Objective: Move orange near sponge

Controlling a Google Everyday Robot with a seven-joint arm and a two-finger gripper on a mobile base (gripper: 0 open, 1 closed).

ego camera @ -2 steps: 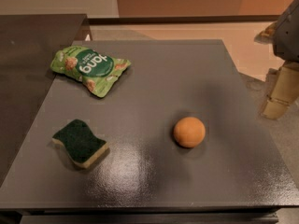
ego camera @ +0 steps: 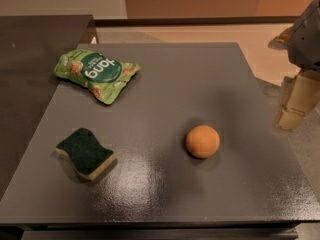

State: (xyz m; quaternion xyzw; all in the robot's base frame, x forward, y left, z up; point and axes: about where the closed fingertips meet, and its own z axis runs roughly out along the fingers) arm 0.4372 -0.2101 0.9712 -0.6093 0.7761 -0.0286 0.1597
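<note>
The small, smooth, round orange fruit [ego camera: 202, 141] sits on the dark grey glossy counter [ego camera: 200, 74], right of centre and towards the front. The wavy-edged sponge [ego camera: 86, 154], dark green on top with a pale yellow foam base, lies well apart to its left. A crinkled light green snack bag [ego camera: 96, 75] rests at the back left. The tan gripper [ego camera: 292, 115] hangs beyond the counter's right edge, holding nothing; it is spread open.

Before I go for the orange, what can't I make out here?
Tool: camera view, right of the table, partly cut off by the right edge of the frame.
Snack bag: small print too fine to read.
Orange and sponge: undersides hidden by their own bodies.
</note>
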